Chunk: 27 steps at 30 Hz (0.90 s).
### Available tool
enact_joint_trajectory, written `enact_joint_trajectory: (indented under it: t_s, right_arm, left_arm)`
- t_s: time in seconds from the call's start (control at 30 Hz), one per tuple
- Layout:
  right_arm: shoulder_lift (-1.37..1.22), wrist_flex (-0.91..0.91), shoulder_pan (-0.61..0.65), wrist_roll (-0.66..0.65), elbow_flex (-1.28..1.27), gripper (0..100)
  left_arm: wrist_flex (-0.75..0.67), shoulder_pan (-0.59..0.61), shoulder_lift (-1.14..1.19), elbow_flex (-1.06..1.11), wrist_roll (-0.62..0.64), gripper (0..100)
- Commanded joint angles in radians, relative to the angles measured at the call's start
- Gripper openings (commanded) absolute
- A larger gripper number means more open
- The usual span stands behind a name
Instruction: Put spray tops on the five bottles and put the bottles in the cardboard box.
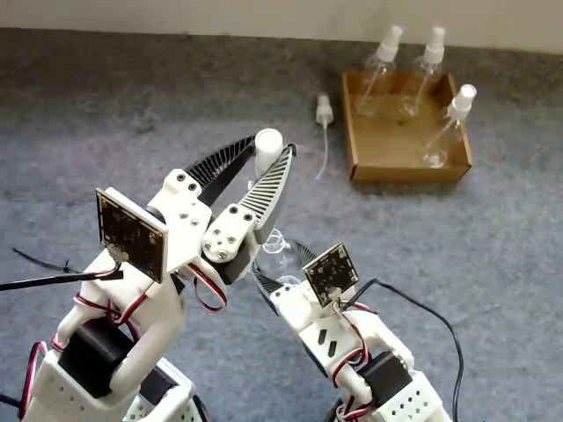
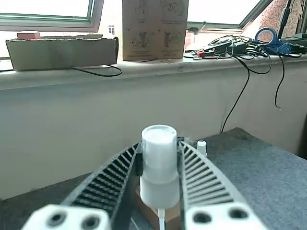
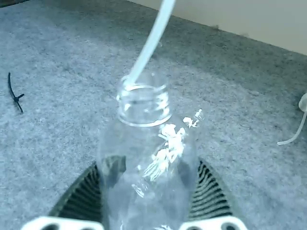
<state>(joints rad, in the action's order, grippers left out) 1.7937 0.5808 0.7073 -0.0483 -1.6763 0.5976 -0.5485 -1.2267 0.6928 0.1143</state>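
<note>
The left gripper [image 1: 271, 148] clamps a spray top [image 2: 159, 158], its tube [image 3: 148, 43] entering the bottle [image 3: 146, 143] clamped by the right gripper [image 3: 149, 172], well apart from the box [image 1: 365, 167]. The next move likely calls for lowering it straight, then seating it.

- You have a grey carpet-like mat [image 1: 123, 114] over the table;
- a thin black tie [image 3: 15, 95] lies on that mat;
- your windowsill [image 2: 144, 69] carries a low cardboard tray [image 2: 62, 50], a tall brown carton [image 2: 155, 28], tangled cables [image 2: 225, 45] and blue-handled scissors [image 2: 274, 44];
- two black cables hang down the pale wall [image 2: 72, 134] below the sill.
</note>
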Motion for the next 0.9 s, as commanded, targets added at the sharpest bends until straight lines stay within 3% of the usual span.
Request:
enact_joint_trajectory:
  t_s: [0.0, 0.4, 0.87]
  right_arm:
    - [-0.004, 0.025, -0.007, 0.017, -0.001, 0.5]
    - [0.005, 0.028, -0.007, 0.02, 0.001, 0.5]
    - [-0.002, 0.028, -0.007, 0.02, 0.013, 0.5]
  left_arm:
    - [-0.006, -0.016, -0.012, -0.01, -0.008, 0]
    - [-0.077, -0.016, -0.012, 0.09, -0.006, 0]
    - [-0.091, -0.016, -0.004, 0.024, -0.008, 0]
